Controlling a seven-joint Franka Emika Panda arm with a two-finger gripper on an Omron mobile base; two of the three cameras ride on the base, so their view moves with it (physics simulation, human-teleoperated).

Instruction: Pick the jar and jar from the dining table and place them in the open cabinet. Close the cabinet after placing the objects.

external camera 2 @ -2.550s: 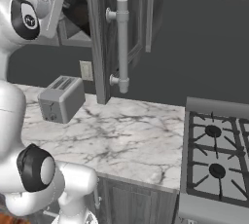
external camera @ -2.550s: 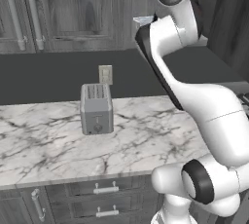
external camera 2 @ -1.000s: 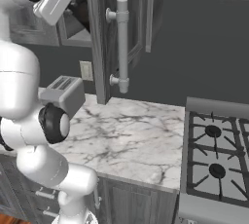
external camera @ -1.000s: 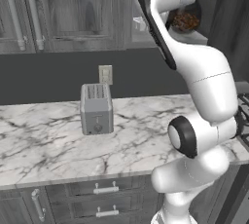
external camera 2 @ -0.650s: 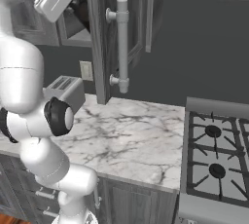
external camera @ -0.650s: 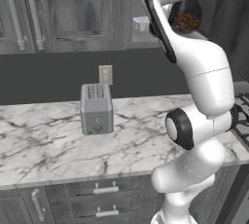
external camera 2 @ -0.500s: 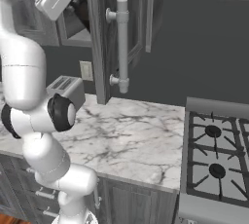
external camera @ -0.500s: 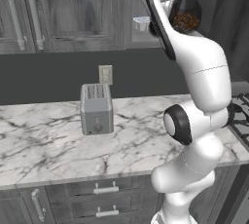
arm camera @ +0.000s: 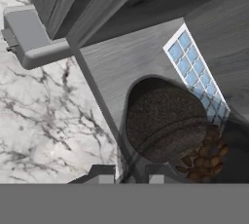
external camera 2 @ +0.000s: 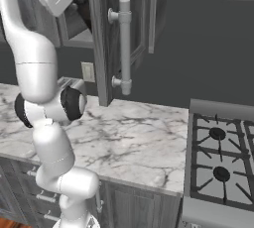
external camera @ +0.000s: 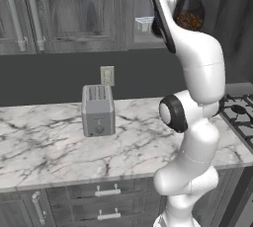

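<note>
A clear jar (arm camera: 165, 121) with a dark lid and brown contents sits right at my gripper (arm camera: 130, 174), which is shut on the jar's near side. In the left base view the same jar (external camera: 189, 16) hangs high beside my forearm, at the mouth of the open cabinet (external camera: 148, 4). The cabinet's dark grey door (external camera 2: 101, 33), with a long silver bar handle (external camera 2: 124, 43), swings out toward the right base camera and hides the fingers there. The other jar and the dining table are out of view.
A pale blue checked glass (arm camera: 194, 69) stands inside the cabinet just beyond the jar. Below are a marble counter (external camera: 49, 142) with a toaster (external camera: 98, 110), a wall outlet (external camera: 106, 75) and a gas stove (external camera 2: 218, 162) at the right. Closed cabinet doors (external camera: 54, 14) lie to the left.
My hand has risen to the cabinet opening with the jar. Over the last second the elbow has swung higher, while the hand and jar have stayed put.
</note>
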